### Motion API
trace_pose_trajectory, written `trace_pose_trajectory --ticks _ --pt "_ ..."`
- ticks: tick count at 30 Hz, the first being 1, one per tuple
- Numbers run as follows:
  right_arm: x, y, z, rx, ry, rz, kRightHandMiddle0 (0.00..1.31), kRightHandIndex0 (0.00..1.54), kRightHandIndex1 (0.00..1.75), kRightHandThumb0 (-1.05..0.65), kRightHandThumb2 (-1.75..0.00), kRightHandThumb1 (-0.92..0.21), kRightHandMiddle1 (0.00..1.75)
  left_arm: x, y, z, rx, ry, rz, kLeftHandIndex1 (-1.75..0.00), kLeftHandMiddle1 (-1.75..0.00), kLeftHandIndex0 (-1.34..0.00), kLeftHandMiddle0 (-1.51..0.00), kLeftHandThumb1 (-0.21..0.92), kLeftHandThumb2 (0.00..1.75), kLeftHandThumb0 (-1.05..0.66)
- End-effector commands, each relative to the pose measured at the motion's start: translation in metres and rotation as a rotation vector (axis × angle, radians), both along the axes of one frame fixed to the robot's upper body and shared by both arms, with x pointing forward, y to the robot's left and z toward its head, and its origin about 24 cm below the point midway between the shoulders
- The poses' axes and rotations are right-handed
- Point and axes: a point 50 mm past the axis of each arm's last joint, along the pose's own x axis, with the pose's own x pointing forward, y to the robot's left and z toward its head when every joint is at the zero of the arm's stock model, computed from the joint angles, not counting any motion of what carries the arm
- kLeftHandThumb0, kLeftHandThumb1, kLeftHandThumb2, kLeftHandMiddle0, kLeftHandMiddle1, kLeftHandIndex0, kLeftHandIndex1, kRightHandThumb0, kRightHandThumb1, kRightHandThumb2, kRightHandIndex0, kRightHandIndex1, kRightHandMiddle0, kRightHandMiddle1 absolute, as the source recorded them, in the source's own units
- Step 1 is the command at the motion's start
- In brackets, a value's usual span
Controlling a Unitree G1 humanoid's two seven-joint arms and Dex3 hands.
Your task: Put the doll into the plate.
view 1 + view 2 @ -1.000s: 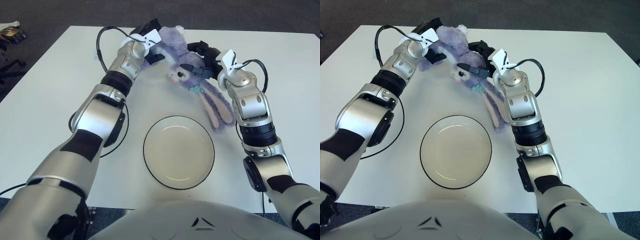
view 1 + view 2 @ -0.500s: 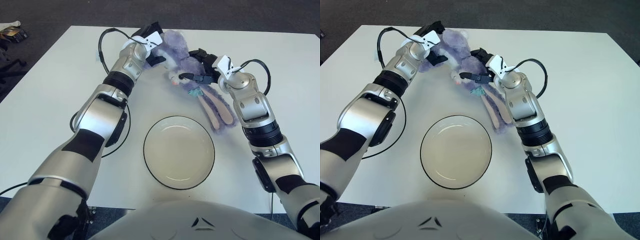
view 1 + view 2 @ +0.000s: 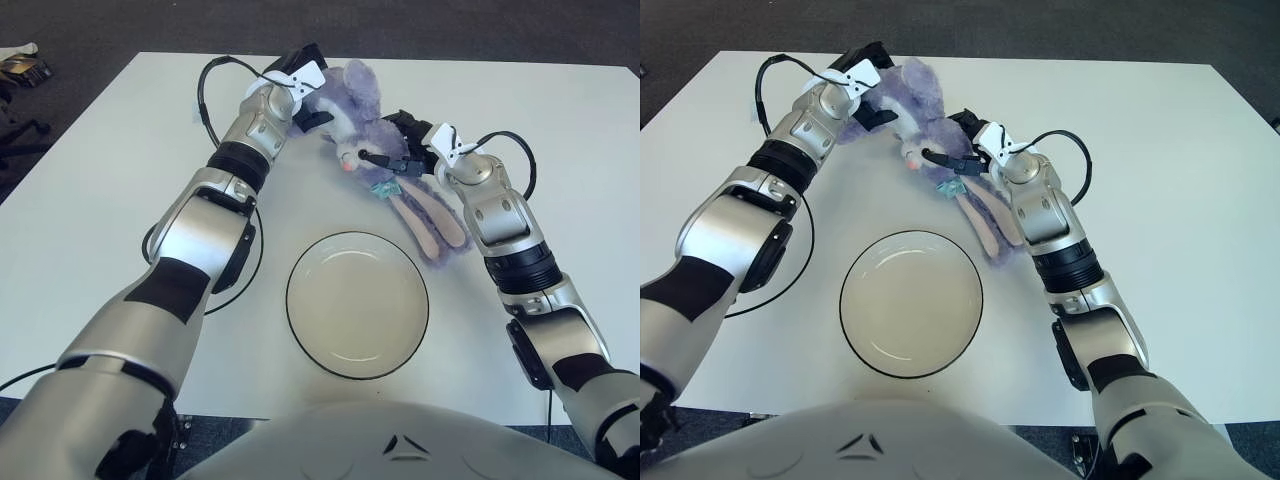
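Note:
A purple plush bunny doll (image 3: 352,112) is at the far middle of the white table (image 3: 120,180), its long ears (image 3: 432,215) trailing toward me on the right. My left hand (image 3: 305,95) presses against its left side with curled fingers. My right hand (image 3: 395,150) presses against it from the right, near its face. The doll is held by my left hand only. A round white plate with a dark rim (image 3: 290,300) sits empty in the near middle, below the doll and between my arms.
Black cables (image 3: 203,95) loop off my left arm and right wrist (image 3: 522,160). Dark floor surrounds the table beyond its far edge (image 3: 480,62). A small object lies on the floor at the top left (image 3: 22,66).
My right hand has moved down, pushing into the doll. The doll's body has shifted slightly nearer to me and its ears have hardly moved.

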Motion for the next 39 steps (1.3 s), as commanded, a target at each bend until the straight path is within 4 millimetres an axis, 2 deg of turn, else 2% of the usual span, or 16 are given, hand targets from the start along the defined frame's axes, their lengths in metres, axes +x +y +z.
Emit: trace_pose_trajectory --ticks 1,10,14,16,18,20,23,25,26,27,30,32,33,35,39 --pt "0.0007 0.0007 -0.0078 0.0 0.022 0.011 0.0 0.15 0.31 -0.87 -0.32 -0.9 0.98 0.0018 -0.0045 0.0269 -0.024 -0.063 -0.012 -1.63 -1.75 -0.72 -1.28 0.25 1.31 -0.5" --pt "0.0022 0.0001 -0.0113 -0.042 -0.034 0.014 0.02 0.18 0.35 -0.84 -0.36 -0.86 1.13 0.0018 -0.0049 0.0308 -0.031 -0.059 -0.01 -1.62 -1.75 -0.71 -1.28 0.27 1.28 -0.5" --pt "0.0028 -0.0004 -0.0125 -0.034 -0.046 -0.003 0.07 0.16 0.43 -0.79 -0.52 -0.74 1.16 0.0015 -0.0052 0.0316 -0.033 -0.06 -0.012 -1.62 -1.75 -0.71 -1.28 0.27 1.28 -0.5" --pt "0.0021 0.0002 -0.0111 -0.032 -0.064 -0.022 0.14 0.17 0.5 -0.68 -0.66 -0.62 1.21 0.0014 -0.0056 0.0319 -0.034 -0.06 -0.013 -1.62 -1.75 -0.71 -1.28 0.27 1.27 -0.5" --pt "0.0008 0.0013 -0.0084 -0.038 -0.09 -0.04 0.23 0.2 0.63 -0.54 -0.87 -0.45 1.28 0.0013 -0.0057 0.0321 -0.034 -0.061 -0.014 -1.61 -1.75 -0.71 -1.28 0.27 1.27 -0.5" --pt "0.0001 0.0016 -0.0075 -0.051 -0.111 -0.054 0.4 0.24 0.75 -0.47 -0.8 -0.54 1.38 0.0012 -0.0057 0.0322 -0.034 -0.063 -0.015 -1.61 -1.75 -0.71 -1.28 0.27 1.28 -0.5" --pt "-0.0003 0.0013 -0.0072 -0.091 -0.149 -0.073 0.54 0.28 0.96 -0.44 -0.89 -0.51 1.49 0.001 -0.0061 0.0327 -0.034 -0.065 -0.018 -1.62 -1.75 -0.71 -1.28 0.27 1.28 -0.5" --pt "0.0001 0.0015 -0.0064 -0.145 -0.195 -0.086 0.57 0.3 1.08 -0.44 -0.98 -0.47 1.54 0.0008 -0.0066 0.0333 -0.035 -0.066 -0.024 -1.62 -1.75 -0.71 -1.28 0.27 1.28 -0.5" --pt "0.0005 0.0017 -0.0062 -0.164 -0.21 -0.09 0.56 0.39 1.31 -0.28 -1.12 -0.39 1.61 0.0007 -0.0068 0.0335 -0.035 -0.066 -0.026 -1.62 -1.75 -0.71 -1.28 0.27 1.28 -0.5" --pt "0.0026 0.0014 -0.0072 -0.178 -0.219 -0.098 0.56 0.44 1.46 -0.18 -1.21 -0.34 1.66 0.0004 -0.0071 0.0339 -0.038 -0.067 -0.03 -1.62 -1.75 -0.71 -1.28 0.27 1.28 -0.5" --pt "0.0064 0.0007 -0.0099 -0.186 -0.224 -0.113 0.58 0.54 1.64 -0.06 -1.39 -0.23 1.72 0.0 -0.0075 0.0343 -0.041 -0.068 -0.036 -1.62 -1.75 -0.71 -1.28 0.27 1.28 -0.49" --pt "0.0073 0.0002 -0.0106 -0.18 -0.222 -0.125 0.6 0.57 1.69 -0.03 -1.44 -0.19 1.73 -0.0002 -0.0075 0.0344 -0.042 -0.069 -0.04 -1.62 -1.75 -0.71 -1.28 0.27 1.28 -0.49" --pt "0.0071 0.0 -0.0105 -0.168 -0.222 -0.14 0.65 0.65 1.56 -0.02 -1.43 -0.17 1.74 -0.0003 -0.0075 0.0345 -0.042 -0.069 -0.044 -1.62 -1.75 -0.71 -1.29 0.27 1.28 -0.49" --pt "0.0068 -0.0003 -0.0103 -0.152 -0.223 -0.159 0.69 0.73 1.44 -0.01 -1.44 -0.12 1.74 -0.0006 -0.0075 0.0346 -0.042 -0.069 -0.051 -1.62 -1.75 -0.71 -1.29 0.27 1.28 -0.49" --pt "0.0076 -0.0013 -0.0106 -0.11 -0.204 -0.187 0.75 0.83 1.33 0.0 -1.47 -0.06 1.75 -0.0008 -0.0075 0.0348 -0.039 -0.07 -0.059 -1.62 -1.75 -0.71 -1.29 0.27 1.28 -0.5"
